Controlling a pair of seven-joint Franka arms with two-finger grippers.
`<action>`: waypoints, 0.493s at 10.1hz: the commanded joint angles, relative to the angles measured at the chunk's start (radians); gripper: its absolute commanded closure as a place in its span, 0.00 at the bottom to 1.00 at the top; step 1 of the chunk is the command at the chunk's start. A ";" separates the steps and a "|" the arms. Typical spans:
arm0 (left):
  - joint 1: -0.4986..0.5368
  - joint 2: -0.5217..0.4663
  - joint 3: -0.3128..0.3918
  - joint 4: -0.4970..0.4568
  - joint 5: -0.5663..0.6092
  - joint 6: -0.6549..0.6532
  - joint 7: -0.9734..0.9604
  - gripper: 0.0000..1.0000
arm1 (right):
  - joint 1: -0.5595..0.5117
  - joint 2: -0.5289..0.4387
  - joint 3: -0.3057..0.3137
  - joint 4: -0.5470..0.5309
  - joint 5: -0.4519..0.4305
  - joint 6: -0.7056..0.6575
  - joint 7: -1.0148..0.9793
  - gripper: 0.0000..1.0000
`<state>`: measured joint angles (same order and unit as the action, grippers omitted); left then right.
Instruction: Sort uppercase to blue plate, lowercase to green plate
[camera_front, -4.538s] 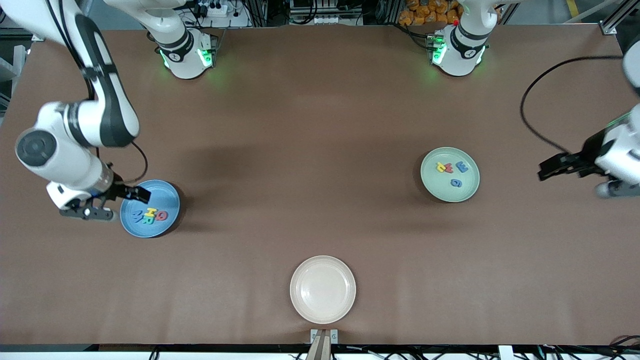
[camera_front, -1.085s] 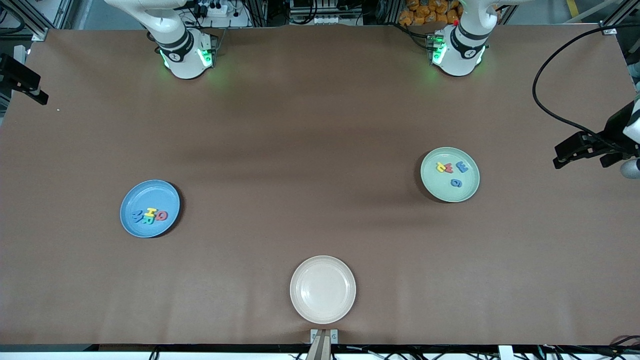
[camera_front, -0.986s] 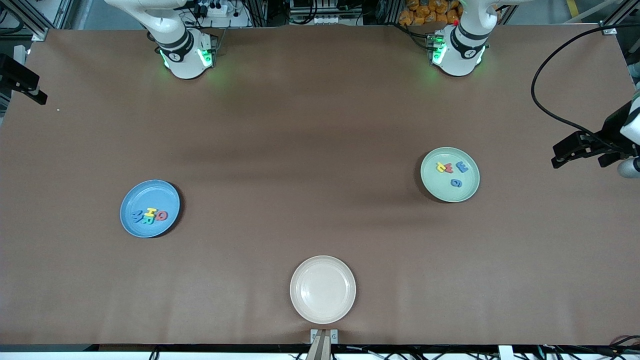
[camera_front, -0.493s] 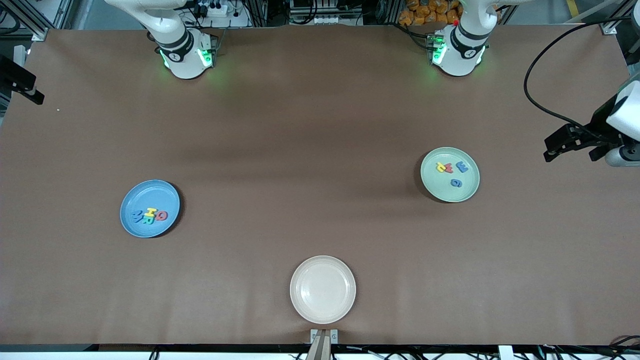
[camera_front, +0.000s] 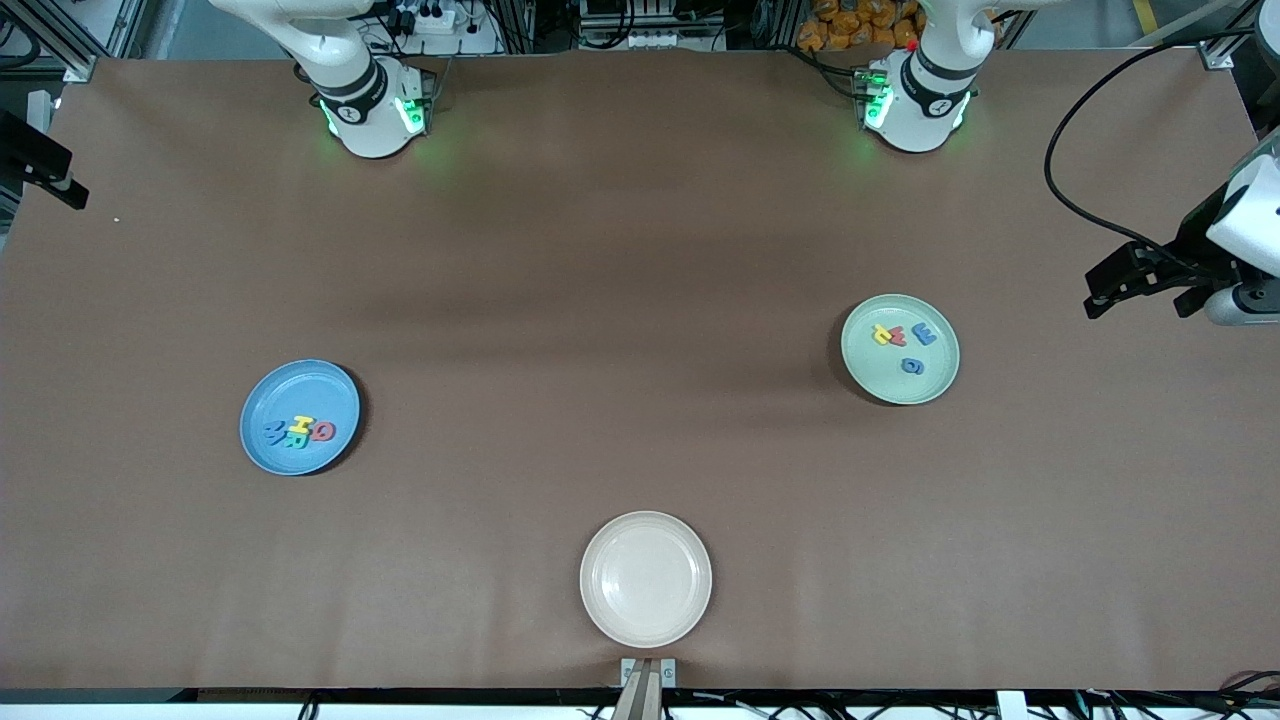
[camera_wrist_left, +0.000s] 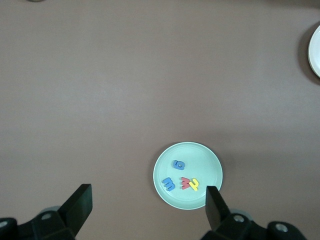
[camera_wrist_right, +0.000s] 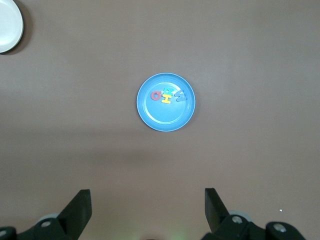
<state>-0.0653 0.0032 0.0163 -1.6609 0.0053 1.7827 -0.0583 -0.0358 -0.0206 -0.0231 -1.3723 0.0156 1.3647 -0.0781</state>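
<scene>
The left gripper (camera_front: 1100, 290) and right gripper (camera_wrist_right: 147, 210) are hanging wide open, holding nothing — the sorted letters are sitting in the blue plate (camera_front: 270, 400) and green plate (camera_front: 870, 380).

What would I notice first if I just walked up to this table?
Probably the bright foam letters: four on the blue plate toward the right arm's end of the table, four on the green plate toward the left arm's end. A bare cream plate sits nearest the front camera. The left gripper hangs open high over the table.
</scene>
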 joint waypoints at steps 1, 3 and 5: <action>-0.010 -0.028 0.011 -0.028 -0.013 0.017 0.025 0.00 | -0.019 0.010 0.009 0.025 0.007 -0.018 -0.003 0.00; -0.010 -0.026 0.011 -0.028 -0.014 0.017 0.025 0.00 | -0.019 0.010 0.009 0.025 0.006 -0.018 -0.005 0.00; -0.001 -0.025 0.005 -0.025 -0.013 0.017 0.023 0.00 | -0.026 0.010 0.009 0.025 0.007 -0.018 -0.005 0.00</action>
<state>-0.0654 0.0027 0.0163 -1.6610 0.0053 1.7832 -0.0583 -0.0390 -0.0206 -0.0232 -1.3723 0.0156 1.3646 -0.0781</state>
